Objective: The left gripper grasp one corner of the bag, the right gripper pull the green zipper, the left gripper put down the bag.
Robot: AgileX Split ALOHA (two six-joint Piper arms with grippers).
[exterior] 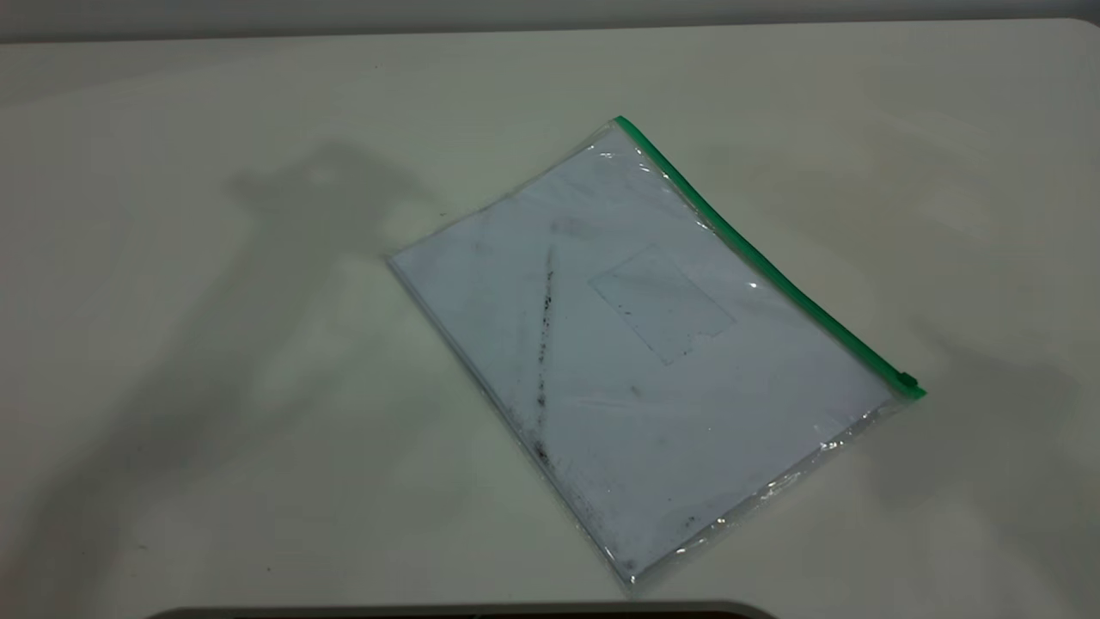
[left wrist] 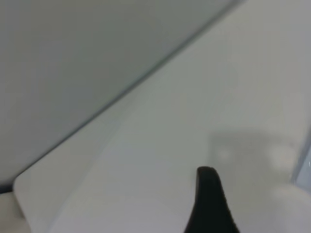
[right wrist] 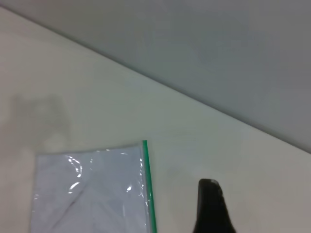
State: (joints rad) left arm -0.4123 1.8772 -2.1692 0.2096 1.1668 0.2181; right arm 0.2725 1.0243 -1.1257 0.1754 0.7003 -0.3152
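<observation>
The bag (exterior: 653, 344) lies flat on the white table (exterior: 215, 430), turned at an angle, with white paper, a dark smudge line and a small card pocket showing through. The green zipper (exterior: 765, 258) runs along its far right edge, with the slider tab (exterior: 907, 380) at the near right corner. Neither gripper shows in the exterior view. In the left wrist view a black part of my left gripper (left wrist: 209, 208) hangs above bare table, with a bag edge (left wrist: 303, 165) off to one side. In the right wrist view my right gripper (right wrist: 211, 208) hangs above the table beside the zipper (right wrist: 148, 194) and a bag corner (right wrist: 92, 194).
The table's far edge (exterior: 550, 30) runs along the back. A dark rounded object (exterior: 464, 612) sits at the near edge. Arm shadows fall on the table left of the bag.
</observation>
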